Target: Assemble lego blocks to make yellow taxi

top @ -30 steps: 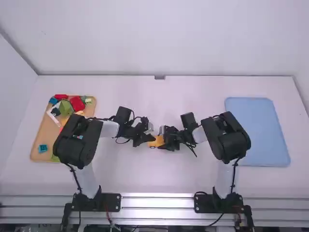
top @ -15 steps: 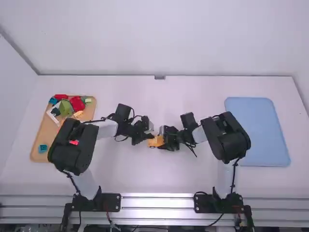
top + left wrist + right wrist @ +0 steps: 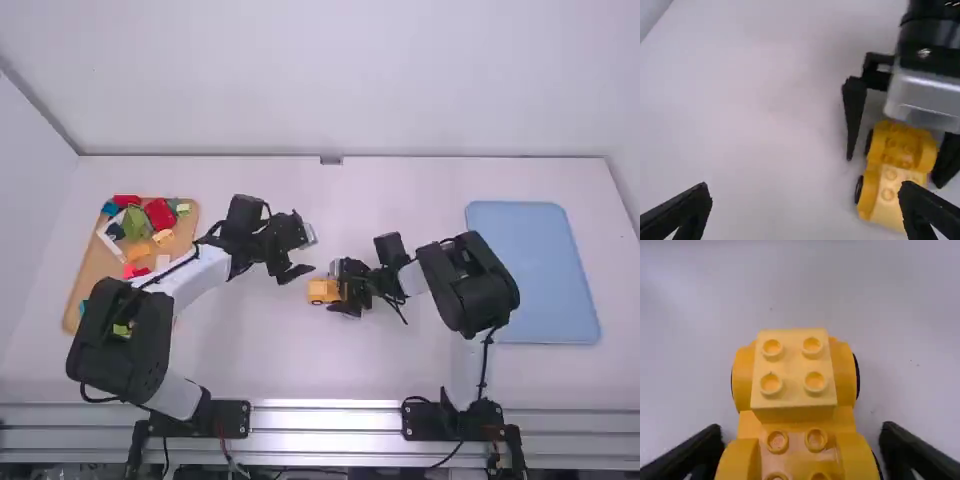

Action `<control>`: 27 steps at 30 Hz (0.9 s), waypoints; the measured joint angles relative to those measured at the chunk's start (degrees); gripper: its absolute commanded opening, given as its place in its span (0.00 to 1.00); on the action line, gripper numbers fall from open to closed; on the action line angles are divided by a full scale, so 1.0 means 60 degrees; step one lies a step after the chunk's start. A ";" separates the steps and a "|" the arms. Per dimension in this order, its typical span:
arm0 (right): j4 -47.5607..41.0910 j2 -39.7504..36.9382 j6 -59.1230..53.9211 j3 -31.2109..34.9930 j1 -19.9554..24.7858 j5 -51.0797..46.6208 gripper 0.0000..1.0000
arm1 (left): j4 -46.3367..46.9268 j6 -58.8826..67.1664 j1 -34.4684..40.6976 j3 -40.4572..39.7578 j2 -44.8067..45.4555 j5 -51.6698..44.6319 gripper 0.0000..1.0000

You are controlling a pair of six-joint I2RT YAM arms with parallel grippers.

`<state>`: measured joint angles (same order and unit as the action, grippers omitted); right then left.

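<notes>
Yellow car (image 3: 320,292): on the tabletop (image 3: 400,360), between the right claw's (image 3: 340,288) fingers, near the left claw (image 3: 307,256).
Pale yellow block (image 3: 794,367): on the car's end farther from the right claw.
Left claw: wide, empty.
Right claw: wide, astride the car.

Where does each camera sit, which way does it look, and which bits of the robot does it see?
High view: fixed above and behind the arms, looking forward and down at the table; it sees the left arm and right arm.
Left wrist view: on the left arm's wrist, looking down past its own left claw; the right claw shows farther off.
Right wrist view: on the right arm's wrist, looking down at the yellow toy car, its own two fingers at the bottom edge.
Shared: all three see that car.
</notes>
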<state>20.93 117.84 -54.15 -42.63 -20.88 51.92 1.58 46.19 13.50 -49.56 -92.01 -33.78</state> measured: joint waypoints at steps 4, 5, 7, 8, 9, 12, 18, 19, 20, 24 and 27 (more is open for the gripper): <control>-0.0146 -0.0080 0.0000 0.0000 0.0007 -0.0062 0.99 | -0.0160 -0.0758 -0.0007 0.0000 0.0000 0.0521 0.99; -0.0393 -0.0222 -0.0004 0.0007 0.0036 -0.0135 0.99 | -0.0291 -0.0991 -0.0007 0.0000 0.0000 0.0634 0.99; -0.1195 -0.0747 0.0004 0.0022 0.0146 -0.0339 0.99 | -0.0645 -0.1446 -0.0055 0.0000 0.0000 0.0772 0.99; -0.1417 -0.0922 0.0000 0.0029 0.0182 -0.0404 0.99 | -0.0703 -0.1534 -0.0069 0.0000 0.0000 0.0798 0.99; -0.1767 -0.1217 0.0011 0.0033 0.0233 -0.0521 0.99 | -0.0962 -0.1902 -0.0135 0.0004 0.0000 0.0943 0.99; -0.2914 -0.2331 -0.0004 0.0029 0.0412 -0.0998 0.98 | -0.1570 -0.3330 -0.0463 0.0000 0.0000 0.1661 0.99; -0.3799 -0.4007 0.0025 0.0029 0.0510 -0.2335 0.98 | -0.0798 -0.7235 -0.1413 -0.0015 0.0408 0.4149 0.99; -0.3796 -0.4127 0.0029 0.0029 0.0506 -0.2481 0.99 | -0.0463 -0.7544 -0.1552 -0.0051 0.0495 0.4401 0.99; -0.3789 -0.4269 0.0000 0.0029 0.0506 -0.2677 0.98 | 0.0106 -0.7909 -0.1745 -0.0164 0.0601 0.4696 0.99; -0.3712 -0.4608 -0.0004 0.0029 0.0506 -0.3118 0.98 | 0.2131 -0.8746 -0.2514 -0.1140 0.0758 0.5355 0.99; -0.3450 -0.4717 0.0018 0.0029 0.0506 -0.3264 0.99 | 0.2900 -0.8998 -0.3067 -0.1942 0.0776 0.5646 0.99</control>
<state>0.23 89.54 -54.04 -42.46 -17.85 32.34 18.98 -7.79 -4.91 -61.21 -87.35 0.10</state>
